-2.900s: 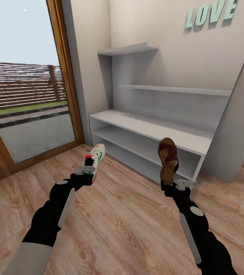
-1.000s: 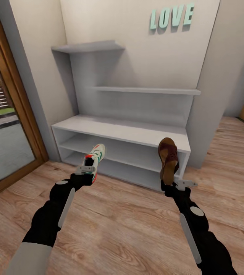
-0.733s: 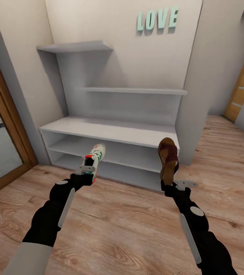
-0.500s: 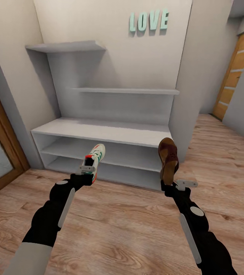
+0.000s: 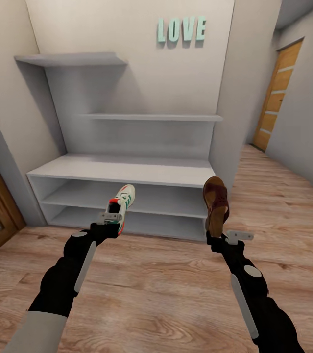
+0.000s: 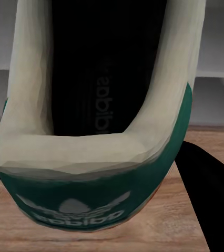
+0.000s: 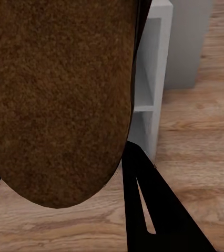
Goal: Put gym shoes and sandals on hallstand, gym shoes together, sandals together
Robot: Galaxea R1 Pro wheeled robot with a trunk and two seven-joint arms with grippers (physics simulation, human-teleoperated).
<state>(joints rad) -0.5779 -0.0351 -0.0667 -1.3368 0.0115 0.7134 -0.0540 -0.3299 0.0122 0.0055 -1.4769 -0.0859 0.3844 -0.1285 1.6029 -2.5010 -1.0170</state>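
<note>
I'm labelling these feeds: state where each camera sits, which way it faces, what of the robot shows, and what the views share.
Head view: on the robot's head, looking forward and down at the hallstand; both arms show, the left gripper holding a gym shoe, the right gripper a sandal.
Left wrist view: on the left arm, looking along the fingers into the gym shoe's opening; dark finger edges show.
Right wrist view: on the right arm, facing the sandal's footbed; a black finger shows.
Shared: all three show the hallstand and the floor.

The view has swung right: the hallstand (image 5: pixel 127 169) now faces squarely, and a wooden door (image 5: pixel 275 95) appears.
</note>
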